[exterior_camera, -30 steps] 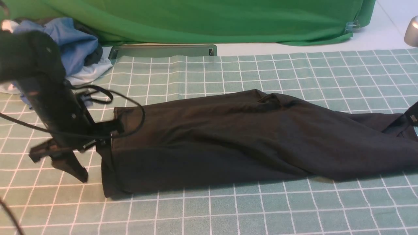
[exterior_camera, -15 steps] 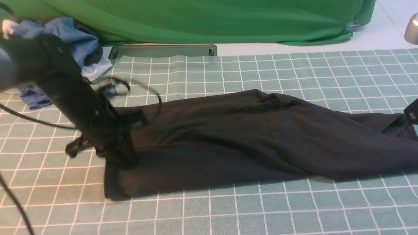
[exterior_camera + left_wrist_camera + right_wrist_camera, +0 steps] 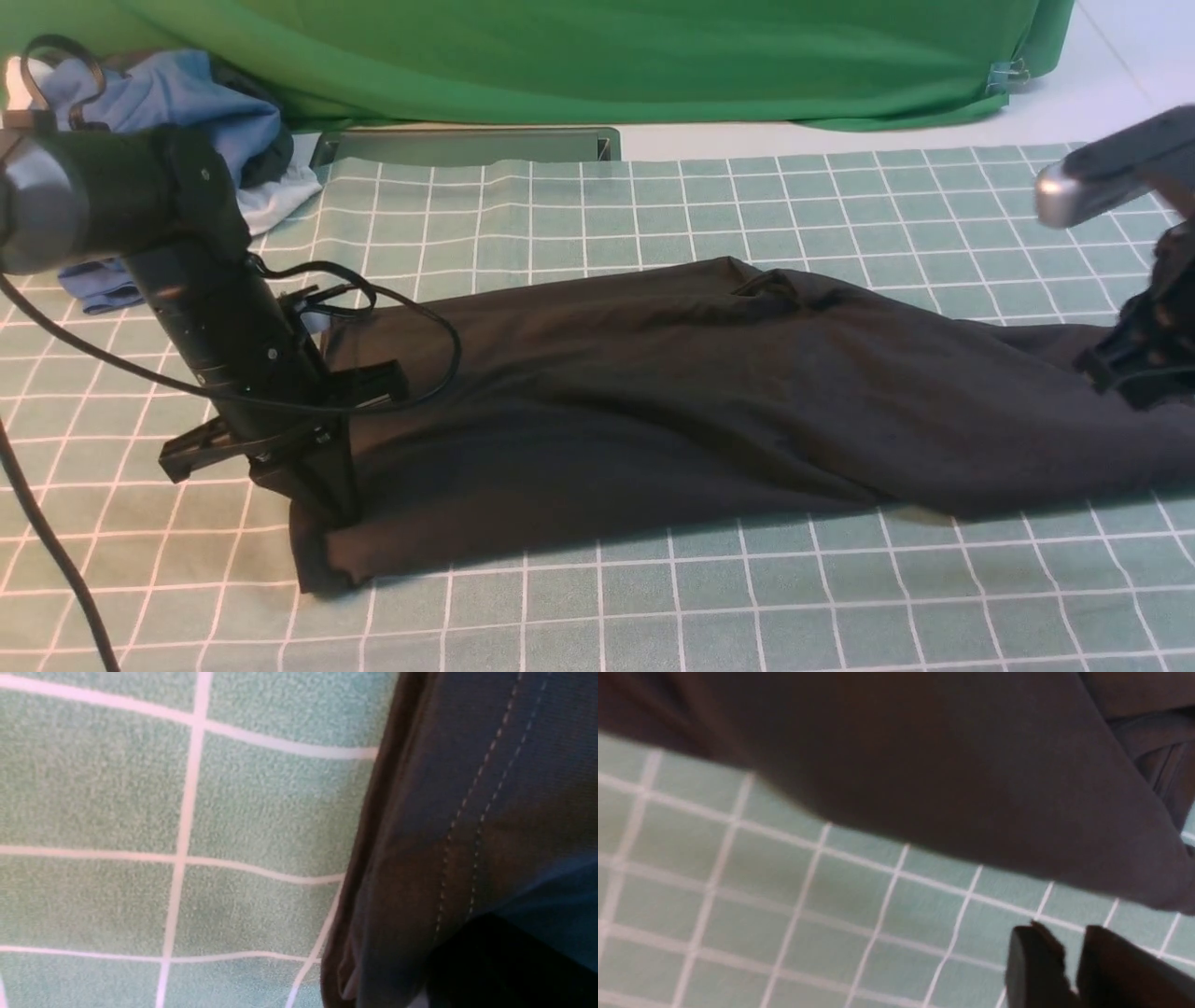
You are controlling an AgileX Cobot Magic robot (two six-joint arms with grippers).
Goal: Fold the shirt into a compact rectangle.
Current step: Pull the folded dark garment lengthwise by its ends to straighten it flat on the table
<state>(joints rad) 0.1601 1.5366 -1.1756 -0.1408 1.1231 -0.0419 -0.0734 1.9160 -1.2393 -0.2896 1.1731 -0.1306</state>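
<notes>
The black shirt [image 3: 700,401] lies as one long folded band across the checked mat, its print hidden. My left gripper [image 3: 331,499] stands at the band's left end, shut on the stitched hem. In the left wrist view the shirt's hem [image 3: 467,788] runs along the mat, with a dark finger [image 3: 504,966] pressed on it. My right gripper [image 3: 1134,378] hovers over the shirt's right end. In the right wrist view the right gripper [image 3: 1069,935] shows a narrow gap with only mat behind it, open and apart from the shirt [image 3: 924,765].
A green-and-white checked mat [image 3: 653,597] covers the table. Blue and white clothes [image 3: 187,131] are heaped at the back left. A big green cloth [image 3: 607,56] hangs along the back, with a grey metal channel [image 3: 467,147] under it. The left arm's cable [image 3: 47,551] trails at the front left.
My left gripper moved right onto the shirt's left end and went from open to shut on the hem. The right arm came further into view, and its jaws parted.
</notes>
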